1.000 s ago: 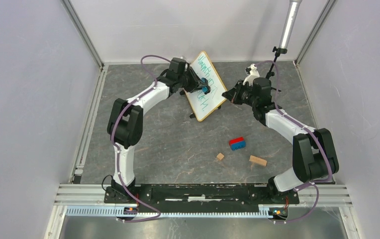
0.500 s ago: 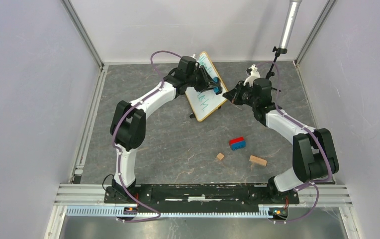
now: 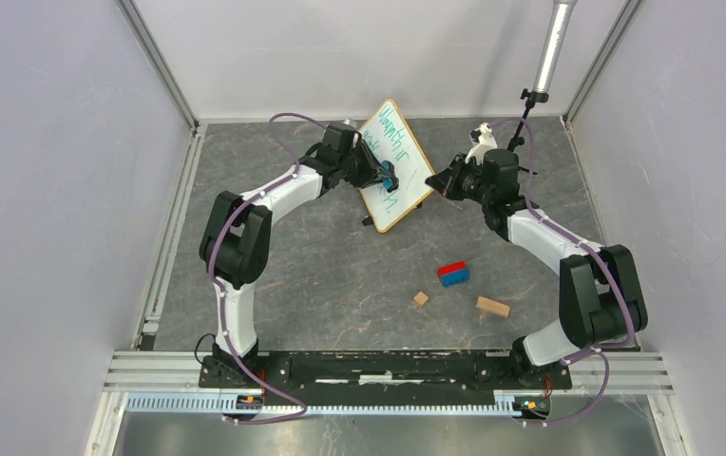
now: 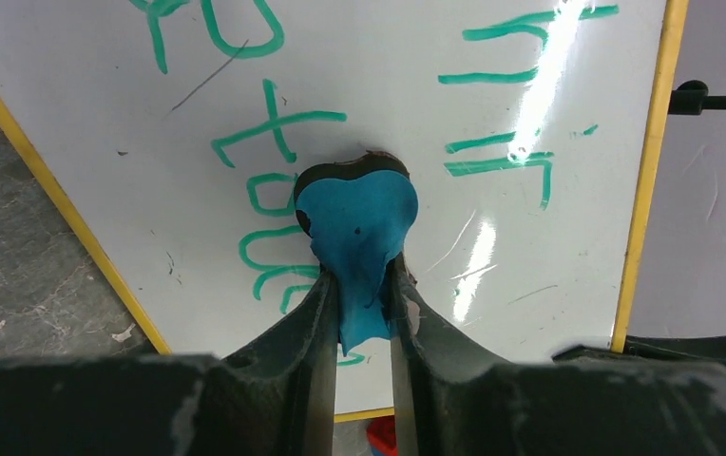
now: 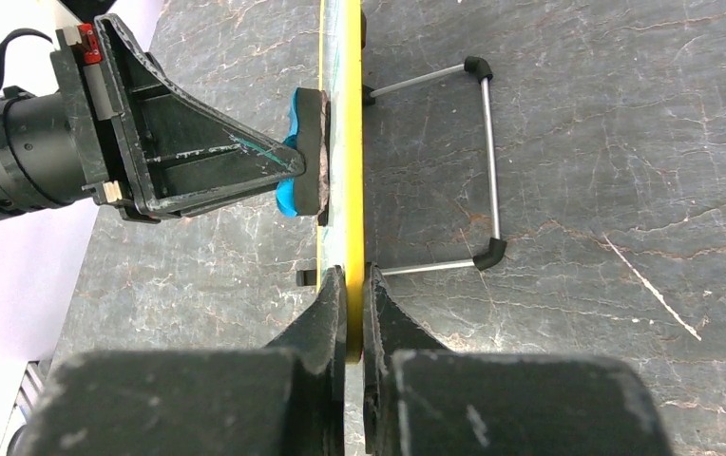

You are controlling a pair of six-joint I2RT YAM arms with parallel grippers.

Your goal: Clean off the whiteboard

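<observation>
Currently the left gripper (image 4: 361, 285), jaws narrowly parted, clamps a blue eraser (image 4: 357, 204) flat against the written face of the whiteboard (image 3: 395, 166), which stands propped at the table's (image 3: 340, 285) far centre while the fully closed right gripper (image 5: 354, 285) pinches its edge.

- Left arm (image 3: 238, 237): elbow raised on the left side, white forearm reaching far and inward.
- Left gripper (image 4: 364, 285): fingers set narrow, clamped on a blue eraser (image 4: 357, 214).
- Right arm (image 3: 542, 234): elbow bent at the right, forearm reaching far and inward, facing the left arm.
- Right gripper (image 5: 354, 280): jaws nearly together, pinching the whiteboard (image 5: 341, 95) by its edge.
- Wrist roll: hard to judge from above.
</observation>
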